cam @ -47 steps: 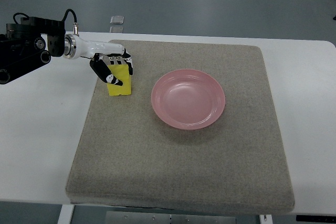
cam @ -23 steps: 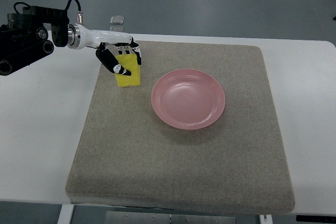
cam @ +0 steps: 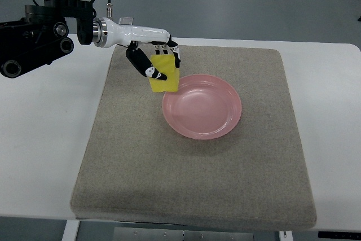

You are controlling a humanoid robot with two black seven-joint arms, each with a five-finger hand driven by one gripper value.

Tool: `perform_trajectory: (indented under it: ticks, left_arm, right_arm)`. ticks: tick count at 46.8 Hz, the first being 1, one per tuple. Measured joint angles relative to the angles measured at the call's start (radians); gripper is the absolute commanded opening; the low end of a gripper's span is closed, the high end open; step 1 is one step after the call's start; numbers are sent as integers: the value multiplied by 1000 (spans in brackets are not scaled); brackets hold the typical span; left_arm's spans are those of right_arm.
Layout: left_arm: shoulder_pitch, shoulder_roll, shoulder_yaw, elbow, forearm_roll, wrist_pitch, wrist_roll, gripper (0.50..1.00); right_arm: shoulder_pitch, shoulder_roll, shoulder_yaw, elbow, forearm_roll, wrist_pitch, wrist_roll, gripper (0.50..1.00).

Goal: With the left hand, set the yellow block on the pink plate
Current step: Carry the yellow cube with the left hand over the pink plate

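The left hand (cam: 153, 60) has its dark fingers curled around the yellow block (cam: 164, 73), gripping it from above and from the side facing the arm. The block hangs under the hand, tilted, with its lower right corner showing just over the upper left rim of the pink plate (cam: 202, 106); whether it touches the rim cannot be told from this steep angle. The white forearm (cam: 132, 31) runs back to the left into black arm housing (cam: 34, 32) with a looped cable, near the picture's upper left.

The plate sits a little above the middle of a grey-beige mat (cam: 192, 156), its bowl bare. The mat covers most of the white tabletop (cam: 39, 139). To the right of the hand, the plate's whole basin lies open, and beyond it a broad strip of mat runs to the mat's right edge. Below the plate the mat is bare down to its near edge. The far edge of the mat lies close behind the hand.

The fingers hide much of the block's top and left face, so its full shape is hard to read. A small pale object (cam: 125, 21) behind the forearm is mostly covered.
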Motion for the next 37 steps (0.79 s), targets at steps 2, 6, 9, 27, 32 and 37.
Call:
perform_trajectory:
  ticks: [2,6,9,27,32,37]
  left_arm:
    - [0,0,-2,-22,1,0,0,500]
    - [-1,-1,-3,-55,4,0,0,500]
    - [-2,-1,-1,-68,7,-3,0,500]
    - [-6,-96,4,-14,14,-3,1,500]
    - [0,-132,8,24,14,-3,1,500]
    - [6,-166,10,62,14,-3,1,500]
  right_arm:
    - [0,0,0,0,0,0,0,924]
    - [0,0,0,0,0,0,0,924]
    - [0,0,0,0,0,0,0,924]
    - [0,0,0,0,0,0,0,924]
    - [0,0,0,0,0,0,0,924]
    - [0,0,0,0,0,0,0,924]
